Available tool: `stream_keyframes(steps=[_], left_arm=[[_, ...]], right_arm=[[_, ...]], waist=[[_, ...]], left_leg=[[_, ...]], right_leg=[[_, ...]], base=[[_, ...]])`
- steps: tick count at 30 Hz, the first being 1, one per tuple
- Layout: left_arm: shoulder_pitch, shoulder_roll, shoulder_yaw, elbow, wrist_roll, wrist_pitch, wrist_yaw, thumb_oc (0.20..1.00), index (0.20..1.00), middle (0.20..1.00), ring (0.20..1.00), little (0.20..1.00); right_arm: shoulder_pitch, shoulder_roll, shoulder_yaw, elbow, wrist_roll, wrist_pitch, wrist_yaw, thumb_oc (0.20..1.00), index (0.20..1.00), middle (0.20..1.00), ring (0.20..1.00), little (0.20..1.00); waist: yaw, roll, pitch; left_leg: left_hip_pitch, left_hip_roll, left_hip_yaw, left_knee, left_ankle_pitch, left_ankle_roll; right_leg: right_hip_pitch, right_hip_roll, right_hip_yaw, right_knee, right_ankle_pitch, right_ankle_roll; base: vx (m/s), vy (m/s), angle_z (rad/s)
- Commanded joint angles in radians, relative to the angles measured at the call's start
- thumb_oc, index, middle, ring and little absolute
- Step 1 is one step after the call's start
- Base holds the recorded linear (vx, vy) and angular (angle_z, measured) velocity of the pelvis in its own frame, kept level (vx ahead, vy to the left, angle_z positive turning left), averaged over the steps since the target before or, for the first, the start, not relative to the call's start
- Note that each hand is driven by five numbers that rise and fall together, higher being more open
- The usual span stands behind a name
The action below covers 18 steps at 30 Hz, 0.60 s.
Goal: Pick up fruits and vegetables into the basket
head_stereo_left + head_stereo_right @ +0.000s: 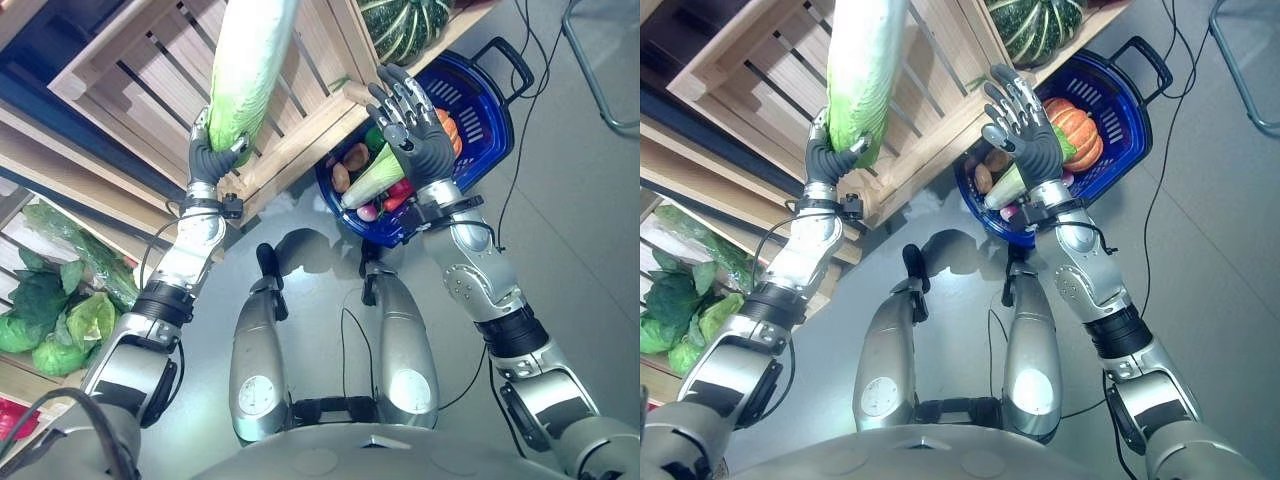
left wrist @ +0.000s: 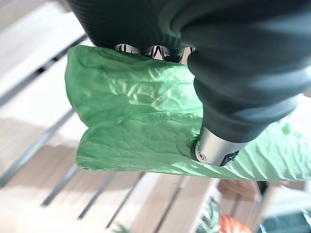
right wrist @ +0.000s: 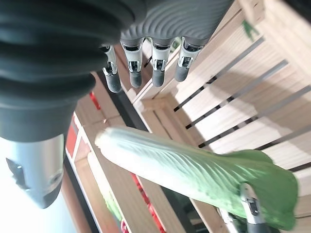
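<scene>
The left hand (image 1: 212, 155) grips the leafy end of a long pale-green napa cabbage (image 1: 248, 70) raised above the slatted wooden crate (image 1: 140, 75). The right hand (image 1: 412, 125) hovers with fingers spread over the blue plastic basket (image 1: 490, 120). Risk: the end-held, top-heavy cabbage may tear or slip.

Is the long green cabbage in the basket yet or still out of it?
Out. The left hand holds the cabbage up before the wooden crate, away from the blue basket.
</scene>
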Motion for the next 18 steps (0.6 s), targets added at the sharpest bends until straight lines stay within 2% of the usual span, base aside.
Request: stream_keyframes(steps=[1,5,6,12,18], left_arm=[[-0.034,0.071,-0.027,-0.137,0.124,-0.095,0.035,0.200,0.200,0.200,0.200,0.200],[-0.050,0.082,-0.063,-0.161,0.194,-0.096,0.038,0.200,0.200,0.200,0.200,0.200],[-0.064,0.085,-0.090,-0.172,0.244,-0.095,0.051,0.200,0.200,0.200,0.200,0.200],[-0.087,0.087,-0.135,-0.201,0.324,-0.091,0.064,0.200,0.200,0.200,0.200,0.200],[-0.105,0.085,-0.193,-0.245,0.439,-0.041,0.126,0.200,0.200,0.200,0.200,0.200]], right_arm=[[-0.041,0.051,-0.011,-0.067,0.062,-0.047,0.012,1.000,1.000,1.000,1.000,1.000],[-0.065,0.073,0.005,-0.065,0.081,-0.043,-0.006,1.000,1.000,1.000,1.000,1.000],[-0.085,0.085,0.020,-0.061,0.086,-0.038,-0.031,1.000,1.000,1.000,1.000,1.000],[-0.111,0.101,0.036,-0.040,0.102,-0.044,-0.112,1.000,1.000,1.000,1.000,1.000],[-0.114,0.112,0.043,-0.014,0.154,-0.055,-0.191,1.000,1.000,1.000,1.000,1.000]], waist=[[0.012,-0.055,-0.040],[0.019,-0.057,-0.040],[0.022,-0.058,-0.040],[0.027,-0.061,-0.041],[0.027,-0.062,-0.041]], left_leg=[[0.009,-0.034,0.035,0.052,-0.052,0.029],[0.021,-0.034,0.034,0.053,-0.053,0.029],[0.029,-0.033,0.036,0.054,-0.055,0.028],[0.041,-0.032,0.036,0.049,-0.054,0.028],[0.044,-0.034,0.032,0.051,-0.059,0.029]], right_leg=[[0.071,-0.038,-0.005,-0.008,-0.023,0.067],[0.084,-0.041,-0.007,-0.009,-0.021,0.068],[0.094,-0.043,-0.010,-0.011,-0.021,0.068],[0.106,-0.044,-0.011,-0.016,-0.018,0.070],[0.114,-0.045,-0.009,-0.020,-0.017,0.073]], base=[[0.00,0.000,0.00],[0.01,-0.001,0.02],[0.01,0.001,0.04],[0.01,0.000,0.02],[0.00,0.000,0.00]])
